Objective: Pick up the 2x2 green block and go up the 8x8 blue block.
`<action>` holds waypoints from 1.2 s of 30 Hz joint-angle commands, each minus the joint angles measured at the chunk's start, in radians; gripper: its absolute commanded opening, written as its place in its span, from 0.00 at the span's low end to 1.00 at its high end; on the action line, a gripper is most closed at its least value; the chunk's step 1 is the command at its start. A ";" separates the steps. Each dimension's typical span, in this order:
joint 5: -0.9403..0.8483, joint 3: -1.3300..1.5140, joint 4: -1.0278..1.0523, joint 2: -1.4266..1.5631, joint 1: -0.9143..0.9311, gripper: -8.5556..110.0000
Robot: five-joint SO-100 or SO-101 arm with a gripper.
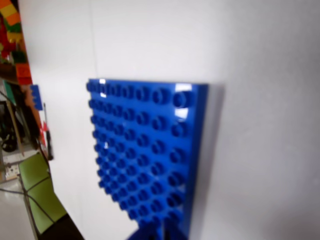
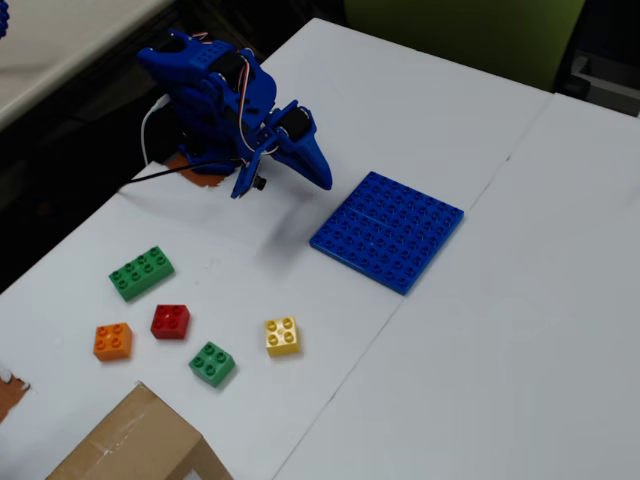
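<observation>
Claw (image 2: 322, 176) tips are hanging in the air above the white desk (image 2: 430, 110), pointing toward the near corner of the 8x8 blue block (image 2: 388, 230) in the fixed view; the fingers are looking pressed together with nothing between them, though the wrist view is showing only a dark blue sliver of the claw at its bottom edge, so I cannot tell the gap for certain. The blue baseplate (image 1: 145, 150) is filling the middle of the wrist view, lying flat and bare. The 2x2 green block (image 2: 212, 363) is sitting on the desk well apart from the claw, between the red 2x2 brick (image 2: 170, 321) and the yellow 2x2 brick (image 2: 282, 336). An orange 2x2 brick (image 2: 113, 341) and a green 2x4 brick (image 2: 141, 272) are lying nearby, and a cardboard box (image 2: 130, 445) is standing at the lower edge.
</observation>
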 commanded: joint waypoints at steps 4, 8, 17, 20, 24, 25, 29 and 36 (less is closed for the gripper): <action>-0.009 0.005 -0.008 0.003 -0.002 0.07; -0.009 0.005 -0.008 0.003 -0.002 0.07; -0.009 0.005 -0.008 0.003 -0.002 0.07; -0.009 0.005 -0.008 0.003 -0.002 0.07; -0.009 0.005 -0.008 0.003 -0.002 0.07; -0.009 0.005 -0.008 0.003 -0.002 0.07; -0.307 0.005 0.006 0.002 0.002 0.07; -0.989 -0.052 0.114 0.002 -0.025 0.07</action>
